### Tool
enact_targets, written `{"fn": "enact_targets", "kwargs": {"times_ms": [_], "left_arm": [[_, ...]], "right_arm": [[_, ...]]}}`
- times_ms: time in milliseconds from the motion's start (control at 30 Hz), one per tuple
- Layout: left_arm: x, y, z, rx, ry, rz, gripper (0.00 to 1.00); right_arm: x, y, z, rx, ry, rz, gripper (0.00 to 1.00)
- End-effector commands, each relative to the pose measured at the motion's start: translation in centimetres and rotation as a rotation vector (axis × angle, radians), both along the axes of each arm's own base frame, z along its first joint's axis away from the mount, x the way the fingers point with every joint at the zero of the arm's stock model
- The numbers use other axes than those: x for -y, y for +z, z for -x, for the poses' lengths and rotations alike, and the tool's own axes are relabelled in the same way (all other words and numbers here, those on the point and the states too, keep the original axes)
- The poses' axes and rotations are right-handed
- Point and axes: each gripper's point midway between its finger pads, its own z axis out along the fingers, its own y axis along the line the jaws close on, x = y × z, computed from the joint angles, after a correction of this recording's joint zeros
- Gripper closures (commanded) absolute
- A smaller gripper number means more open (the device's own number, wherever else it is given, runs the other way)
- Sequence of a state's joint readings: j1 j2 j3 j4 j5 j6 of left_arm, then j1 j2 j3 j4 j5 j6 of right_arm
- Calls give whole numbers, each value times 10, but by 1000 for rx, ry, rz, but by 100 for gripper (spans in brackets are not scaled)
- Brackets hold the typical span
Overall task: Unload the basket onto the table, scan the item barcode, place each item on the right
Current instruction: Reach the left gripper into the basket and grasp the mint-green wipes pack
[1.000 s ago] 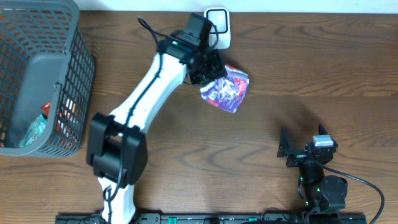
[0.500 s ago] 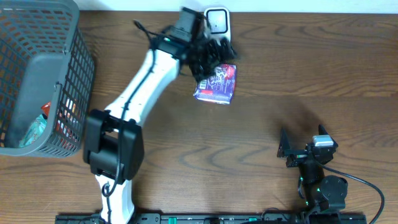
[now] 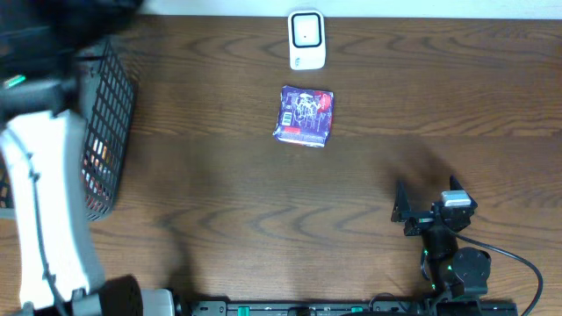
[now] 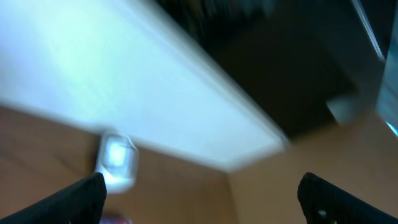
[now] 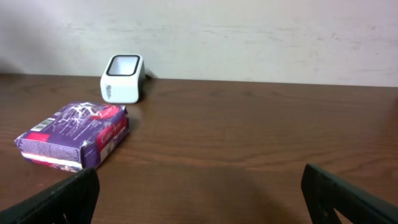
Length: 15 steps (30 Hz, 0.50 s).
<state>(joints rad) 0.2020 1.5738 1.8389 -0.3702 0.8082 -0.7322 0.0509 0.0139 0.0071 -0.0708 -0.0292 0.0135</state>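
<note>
The item, a purple and red packet [image 3: 305,115], lies flat on the wooden table with nothing holding it. Just beyond it stands the white scanner [image 3: 306,39]. In the right wrist view the packet [image 5: 74,135] is at the left, in front of the scanner [image 5: 123,78]. My left arm [image 3: 39,184] is a blur at the far left, over the basket. My left gripper [image 4: 202,202] is open and empty, and its view is blurred, with the scanner [image 4: 116,160] faintly showing. My right gripper [image 3: 430,209] rests open near the front right, far from the packet.
A grey mesh basket [image 3: 110,105] stands at the left edge with some items [image 3: 92,162] inside. A pale wall [image 5: 249,31] runs behind the table's far edge.
My left gripper opened and let go of the packet, which dropped flat onto the table below the scanner. The left arm swung away to the far left. The right arm has not moved.
</note>
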Motion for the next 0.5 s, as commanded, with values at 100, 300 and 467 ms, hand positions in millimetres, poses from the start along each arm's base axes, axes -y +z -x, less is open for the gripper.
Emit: {"fn": "enact_targets", "kwargs": {"times_ms": [100, 300, 467], "left_arm": [[-201, -25, 45, -145, 638, -110, 2], [-301, -154, 125, -716, 1007, -255, 2], [-296, -239, 123, -988, 882, -272, 2]], "right_arm": [[1, -1, 0, -1, -1, 11, 1], [1, -1, 0, -1, -1, 11, 1], [1, -1, 0, -1, -1, 11, 1]]}}
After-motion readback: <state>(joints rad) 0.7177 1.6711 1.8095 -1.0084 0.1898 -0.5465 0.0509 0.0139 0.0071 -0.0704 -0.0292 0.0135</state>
